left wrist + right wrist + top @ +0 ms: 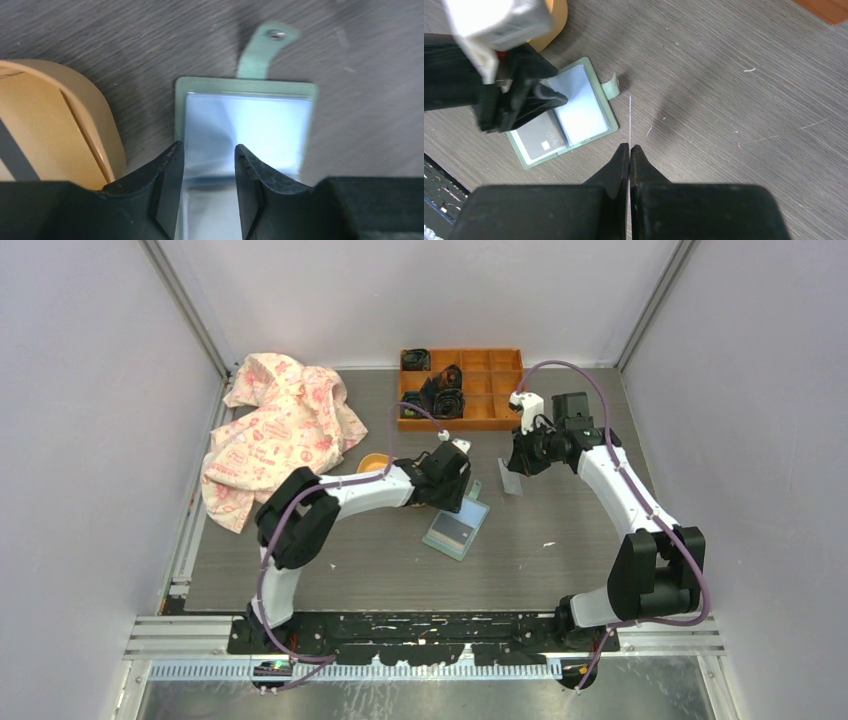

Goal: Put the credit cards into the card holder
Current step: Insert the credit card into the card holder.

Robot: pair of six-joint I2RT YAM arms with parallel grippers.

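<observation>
The mint-green card holder [457,530] lies open on the table, snap tab [275,34] outward. A dark grey card [541,137] sits in one clear sleeve; the other sleeve [250,125] looks empty. My left gripper [207,150] is open, its fingertips low over the holder's middle, and it also shows in the right wrist view [551,95]. My right gripper [629,147] is shut on a thin whitish card [630,117], seen edge-on, held upright above the table just right of the holder [564,115]. From above, this card [511,483] hangs below the right gripper [514,466].
A yellow-orange oval dish [55,130] stands just left of the holder, with an orange dark-striped card in it. An orange compartment tray [495,390] with black items stands at the back. A pink patterned cloth [275,430] lies at the back left.
</observation>
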